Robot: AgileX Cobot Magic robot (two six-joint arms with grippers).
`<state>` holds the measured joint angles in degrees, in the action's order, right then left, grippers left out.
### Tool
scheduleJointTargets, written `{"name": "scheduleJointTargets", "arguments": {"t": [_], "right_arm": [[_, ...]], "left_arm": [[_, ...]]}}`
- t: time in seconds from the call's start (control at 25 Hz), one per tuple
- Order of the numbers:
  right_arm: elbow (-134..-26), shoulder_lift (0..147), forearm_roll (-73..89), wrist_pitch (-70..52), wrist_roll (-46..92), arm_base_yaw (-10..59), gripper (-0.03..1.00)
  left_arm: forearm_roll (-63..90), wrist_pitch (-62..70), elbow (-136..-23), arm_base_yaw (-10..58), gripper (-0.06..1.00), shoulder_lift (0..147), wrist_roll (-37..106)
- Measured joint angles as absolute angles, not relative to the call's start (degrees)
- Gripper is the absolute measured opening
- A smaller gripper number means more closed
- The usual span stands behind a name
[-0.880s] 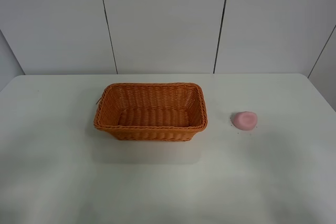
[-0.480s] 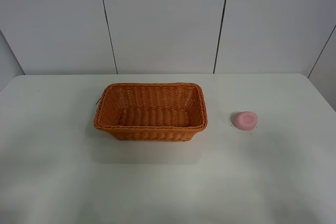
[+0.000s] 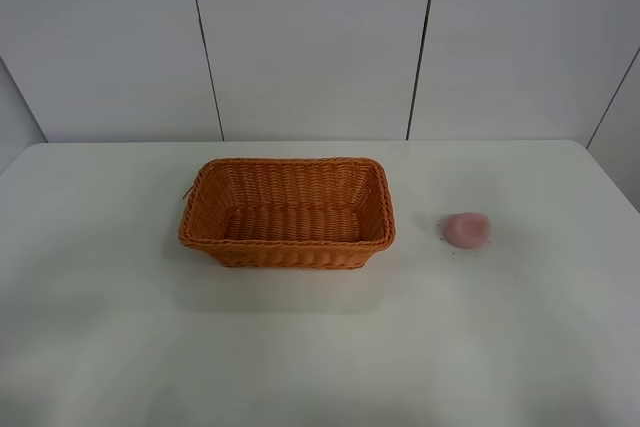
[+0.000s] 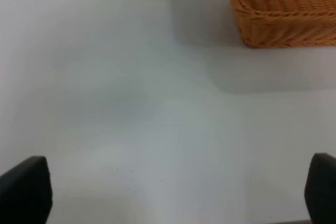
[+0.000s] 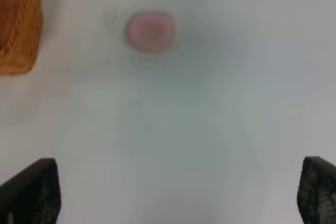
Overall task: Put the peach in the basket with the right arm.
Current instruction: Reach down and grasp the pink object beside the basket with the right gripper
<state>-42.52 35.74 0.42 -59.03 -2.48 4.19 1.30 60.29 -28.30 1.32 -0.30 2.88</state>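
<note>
The orange-brown wicker basket (image 3: pixel 287 212) sits empty at the middle of the white table (image 3: pixel 320 347). To its right, apart from it, lies the small pink peach (image 3: pixel 466 229). Neither arm shows in the high view. In the right wrist view the peach (image 5: pixel 150 31) lies on the table well ahead of my right gripper (image 5: pixel 176 195), whose fingertips (image 5: pixel 31 190) stand wide apart with nothing between them; a basket corner (image 5: pixel 18 24) shows at the edge. In the left wrist view my left gripper (image 4: pixel 173 192) is open over bare table, with the basket corner (image 4: pixel 283 9) ahead.
White wall panels (image 3: pixel 310 42) rise behind the table's far edge. The table's right edge (image 3: pixel 610 182) runs not far beyond the peach.
The peach looks slightly darker, as if shaded; nothing else has visibly moved.
</note>
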Motion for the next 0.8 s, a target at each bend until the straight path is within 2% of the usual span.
{"name": "scheduleJointTargets", "arguments": {"t": [0.52,0.8], "right_arm": [[-68.75,85.77,1.85,-62.20,-2.48,4.19,0.70],[-85.57,106.51,1.85,-64.91,-2.22,4.19,0.70]], "left_arm": [[1.30,60.29,-28.30,1.32,0.99,-0.30,2.88],[1.30,60.29,-28.30,1.32,0.99,-0.30,2.88]]}}
